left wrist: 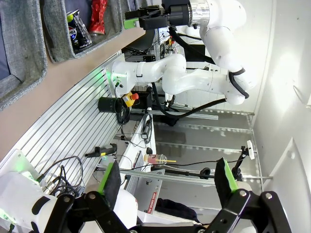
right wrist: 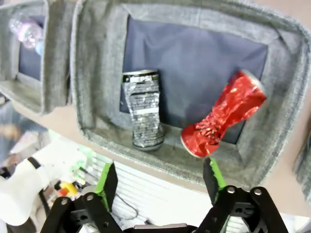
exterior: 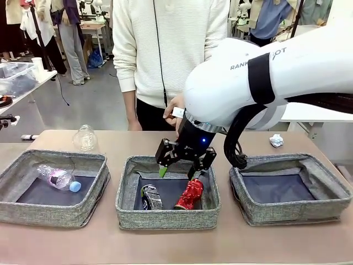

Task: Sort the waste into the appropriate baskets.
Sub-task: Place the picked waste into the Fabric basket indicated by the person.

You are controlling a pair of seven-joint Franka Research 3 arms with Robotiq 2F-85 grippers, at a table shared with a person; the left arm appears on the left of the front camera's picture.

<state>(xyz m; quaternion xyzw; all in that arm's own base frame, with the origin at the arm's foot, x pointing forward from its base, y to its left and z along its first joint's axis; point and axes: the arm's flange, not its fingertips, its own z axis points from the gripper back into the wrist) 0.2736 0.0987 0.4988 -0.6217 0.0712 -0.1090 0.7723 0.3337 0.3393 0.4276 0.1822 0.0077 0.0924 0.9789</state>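
Over the middle basket [exterior: 126,210] hangs my right gripper [exterior: 178,172], open, with nothing between its fingers. Just below it, inside that basket, the red soda can [exterior: 190,194] lies leaning against the near wall, beside the crushed black-silver can [exterior: 150,197]. The right wrist view looks down past the right gripper [right wrist: 159,179] at the red can [right wrist: 223,114] and the black-silver can [right wrist: 144,109]. The clear bottle with a blue cap [exterior: 58,178] lies in the left basket [exterior: 55,215]. My left gripper [left wrist: 167,179] is open, away from the table, holding nothing.
A clear crumpled container [exterior: 85,138] stands on the table behind the left basket. A white paper ball [exterior: 276,140] lies behind the right basket [exterior: 292,212], which holds nothing. A person stands at the far edge, one hand [exterior: 174,107] just behind my right arm.
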